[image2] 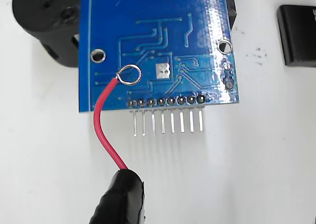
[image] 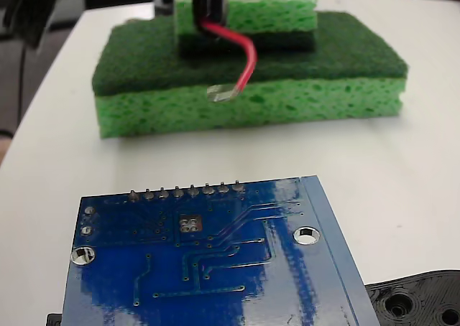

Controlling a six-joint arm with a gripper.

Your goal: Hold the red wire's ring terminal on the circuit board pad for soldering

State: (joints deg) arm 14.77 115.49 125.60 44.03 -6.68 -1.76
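Ring terminal [image2: 129, 75] on the red wire [image2: 102, 125] appears, in the wrist view, over the blue circuit board [image2: 148, 17], left of the silver pad [image2: 163, 70] and not on it; whether it touches the board cannot be told. In the fixed view the loop [image: 221, 92] hangs in front of stacked green sponges [image: 302, 103], well behind the board [image: 215, 276]. The black pincer [image2: 121, 199] is clenched on the wire's other end. Header pins [image2: 168, 121] jut over the white table [image2: 247, 174]. Black plastic pieces [image2: 44, 26] lie beside the board.
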